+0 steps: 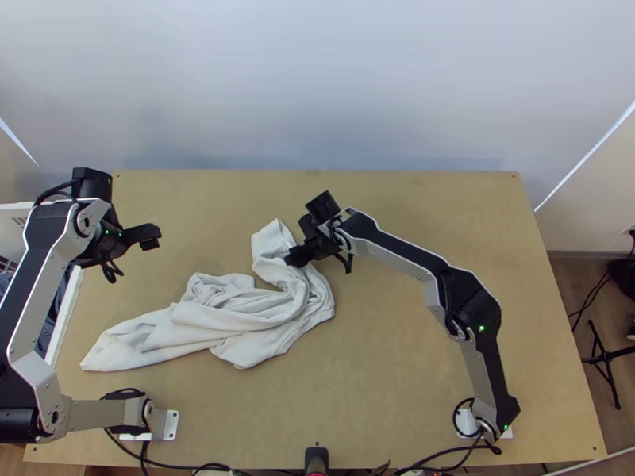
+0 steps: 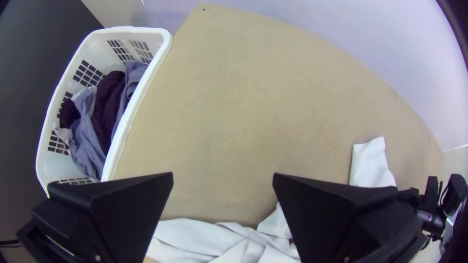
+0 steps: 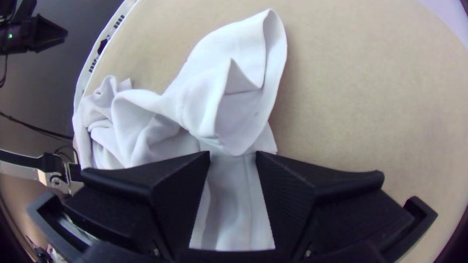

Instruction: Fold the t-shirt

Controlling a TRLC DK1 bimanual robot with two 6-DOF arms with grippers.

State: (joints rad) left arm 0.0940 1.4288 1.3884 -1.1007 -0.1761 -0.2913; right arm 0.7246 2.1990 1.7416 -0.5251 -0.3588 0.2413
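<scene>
T-shirt [image 1: 266, 316] was white, bunched and twisted, flat on the tabletop [image 1: 397, 381], left of centre. One end trailed toward the left edge; other end bent toward the far edge, creased over itself.

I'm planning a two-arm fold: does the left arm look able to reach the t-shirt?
Probably yes: the left gripper hangs clear, jaws apart, and the near end of the t-shirt lies uncovered, away from the right gripper.

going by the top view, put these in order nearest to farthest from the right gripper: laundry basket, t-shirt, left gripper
From the right gripper:
1. t-shirt, right at the gripper and spreading off to its left
2. left gripper, over on the left
3. laundry basket, farther left, beyond the t-shirt
</scene>
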